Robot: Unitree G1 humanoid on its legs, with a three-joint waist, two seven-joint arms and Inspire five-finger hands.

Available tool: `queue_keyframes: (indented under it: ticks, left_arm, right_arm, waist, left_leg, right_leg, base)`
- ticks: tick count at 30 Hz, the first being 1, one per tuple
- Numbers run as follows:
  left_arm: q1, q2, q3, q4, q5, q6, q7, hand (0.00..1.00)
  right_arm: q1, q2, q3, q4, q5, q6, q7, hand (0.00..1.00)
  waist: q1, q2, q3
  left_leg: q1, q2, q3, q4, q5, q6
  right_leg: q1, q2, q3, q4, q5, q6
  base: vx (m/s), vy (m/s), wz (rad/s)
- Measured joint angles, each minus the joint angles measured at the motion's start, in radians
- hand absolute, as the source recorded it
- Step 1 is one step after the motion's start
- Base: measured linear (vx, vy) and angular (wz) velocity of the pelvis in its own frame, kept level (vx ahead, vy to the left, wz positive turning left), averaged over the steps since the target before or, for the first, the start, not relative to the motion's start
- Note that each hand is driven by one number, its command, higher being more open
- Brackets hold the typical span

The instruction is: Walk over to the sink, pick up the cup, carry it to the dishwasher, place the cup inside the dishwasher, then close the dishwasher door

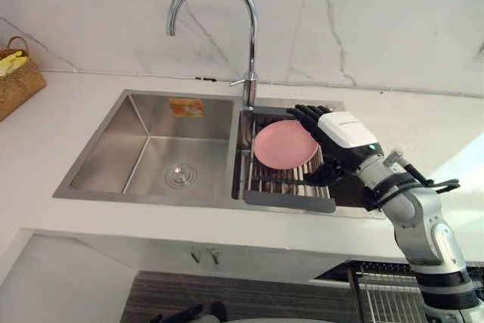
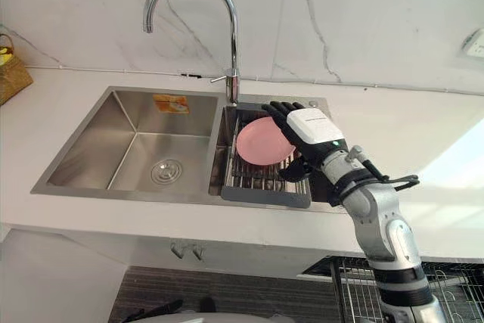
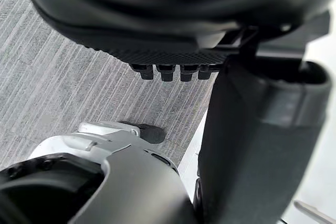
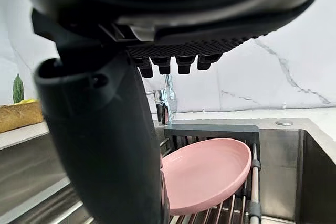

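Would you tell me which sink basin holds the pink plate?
The narrower right basin: the round pink plate rests on its dark rack; the wider left basin doesn't.

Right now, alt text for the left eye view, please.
The robot's right hand, fingers open, is at the rim of a round pink plate on a dark slatted rack in a stainless-steel sink. A curved chrome faucet stands behind.
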Motion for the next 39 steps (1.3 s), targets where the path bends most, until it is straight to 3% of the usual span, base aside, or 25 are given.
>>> queue_keyframes:
  ticks: [14,39]
  left_arm:
    - [-0.022,0.010,-0.037,0.000,0.000,0.041,-0.002,1.00]
    - [-0.034,0.025,-0.078,-0.010,0.008,0.058,-0.037,1.00]
  right_arm:
    - [-0.089,-0.006,0.082,0.114,-0.083,-0.007,0.041,1.00]
    - [-0.182,0.021,0.136,0.401,-0.201,-0.004,-0.001,1.00]
  waist:
    - [0.024,0.001,-0.023]
    - [0.052,-0.003,-0.027]
  left_leg:
    - [-0.003,0.006,-0.004,0.000,0.016,-0.003]
    - [-0.008,0.001,-0.038,-0.002,0.034,-0.002]
  right_leg:
    - [0.007,0.010,-0.005,-0.018,0.008,-0.007]
    - [0.032,0.014,-0.052,-0.044,0.011,-0.008]
  base:
    - [0.00,0.000,0.00]
    - [0.00,-0.002,0.04]
